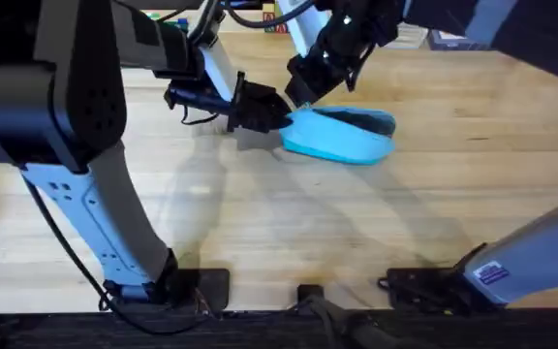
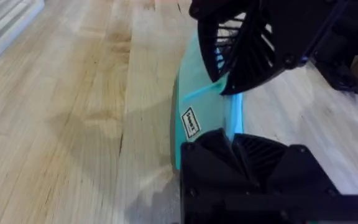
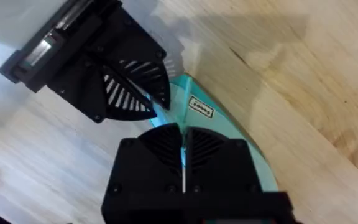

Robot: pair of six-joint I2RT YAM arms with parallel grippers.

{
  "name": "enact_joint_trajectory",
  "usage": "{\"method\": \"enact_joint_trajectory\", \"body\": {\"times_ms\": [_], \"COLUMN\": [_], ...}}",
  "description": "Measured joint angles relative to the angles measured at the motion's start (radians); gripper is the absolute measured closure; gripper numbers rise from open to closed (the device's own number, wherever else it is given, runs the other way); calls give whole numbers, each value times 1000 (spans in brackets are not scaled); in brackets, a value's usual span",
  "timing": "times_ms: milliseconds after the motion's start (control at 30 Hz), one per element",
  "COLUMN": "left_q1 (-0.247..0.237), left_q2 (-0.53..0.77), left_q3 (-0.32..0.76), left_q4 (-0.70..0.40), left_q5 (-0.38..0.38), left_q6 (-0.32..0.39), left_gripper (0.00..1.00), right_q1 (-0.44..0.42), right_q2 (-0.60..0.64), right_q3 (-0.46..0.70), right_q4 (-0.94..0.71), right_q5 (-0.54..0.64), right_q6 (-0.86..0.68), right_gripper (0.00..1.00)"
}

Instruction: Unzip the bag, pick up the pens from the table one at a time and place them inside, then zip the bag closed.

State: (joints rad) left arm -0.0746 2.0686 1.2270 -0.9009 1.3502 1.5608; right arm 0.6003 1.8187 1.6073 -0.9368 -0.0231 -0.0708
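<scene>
Here, the light blue oblong soft fabric pouch (image 1: 342,139) lies on the large pale butcher-block wooden tabletop (image 1: 289,228), a little toward twelve o'clock from the table's middle in the overhead view, its long axis running from nine o'clock to three o'clock. Along its far side a dark band of opening or lining shows, so the zipper looks at least partly undone, though how far is hard to judge.

The left black two-finger gripper (image 1: 281,116) comes in from nine o'clock and meets the pouch at its nine o'clock end. In the left wrist view its fingers (image 2: 253,165) sit close together over the blue fabric near a small white label (image 2: 191,122), apparently pinching that end.

The right black two-finger gripper (image 1: 303,97) comes down from twelve o'clock onto the same end, just beside the left one. In the right wrist view its fingers (image 3: 166,146) are pressed together with a thin strip of blue between them, clamped on the pouch's edge beside the label (image 3: 201,107). The two grippers are nearly touching
</scene>
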Motion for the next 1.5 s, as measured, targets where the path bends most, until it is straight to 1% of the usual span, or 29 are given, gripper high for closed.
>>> {"method": "enact_joint_trajectory", "body": {"times_ms": [167,633,867,1500], "left_q1": [0,-9,-11,-12], "left_q2": [0,0,0,0], "left_q3": [0,0,0,0], "left_q4": [0,0,1,3], "left_q5": [0,16,23,19], "left_q6": [0,0,0,0], "left_gripper": [958,958,958,958], "right_q1": [0,11,-2,-147], "right_q2": [0,0,0,0], "right_q3": [2,9,11,11], "right_q4": [-14,-104,-123,-192], "right_q5": [16,186,203,209], "right_q6": [-4,-4,-4,-4], "right_gripper": [970,970,970,970]}}
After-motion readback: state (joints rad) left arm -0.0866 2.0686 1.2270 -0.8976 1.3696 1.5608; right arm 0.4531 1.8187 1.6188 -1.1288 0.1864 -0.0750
